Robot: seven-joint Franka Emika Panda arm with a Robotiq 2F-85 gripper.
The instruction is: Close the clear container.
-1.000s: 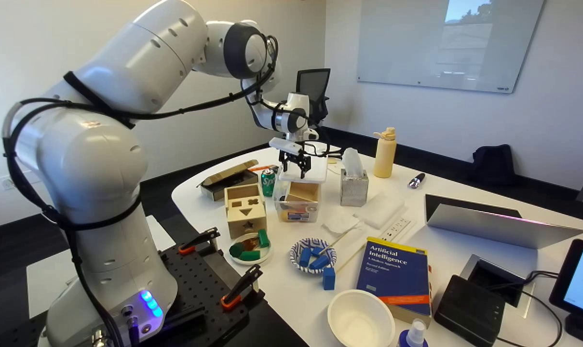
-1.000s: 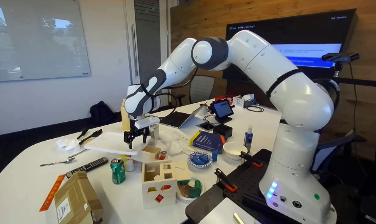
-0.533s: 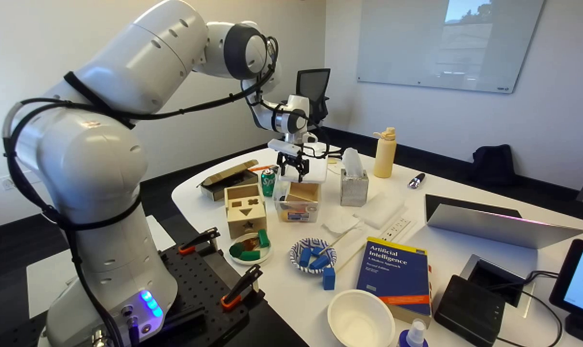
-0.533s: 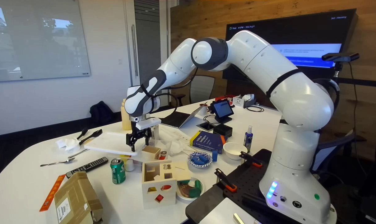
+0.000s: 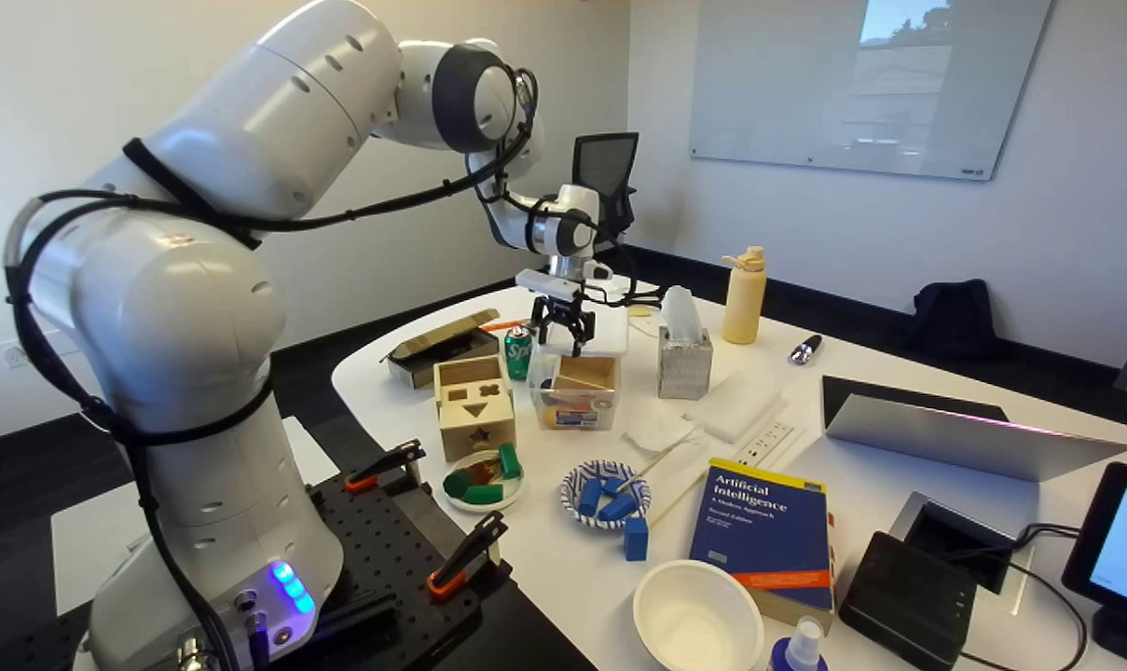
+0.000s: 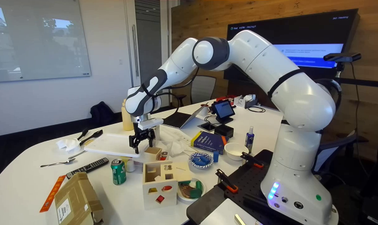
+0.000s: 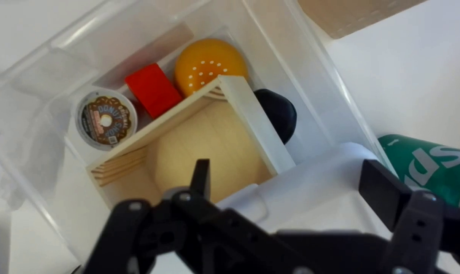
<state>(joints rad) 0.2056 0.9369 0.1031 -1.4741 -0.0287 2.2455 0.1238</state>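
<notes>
The clear container is a see-through tub on the table; its inside also shows in the wrist view. Its whitish lid lies over the tub's far end and extends beyond it; the rest of the top is uncovered. The lid also shows in an exterior view and the wrist view. My gripper is open, low over the lid's near edge. In the wrist view, its fingers are wide apart with nothing held between them. I cannot tell whether they touch the lid.
A wooden box, toy bun and red block lie inside the tub. A green can and wooden shape sorter stand nearby. A tissue box stands on the opposite side.
My gripper has moved slightly down and back toward the robot's base, over the uncovered part of the tub. The lid has shifted slightly the same way. The gripper stays open.
</notes>
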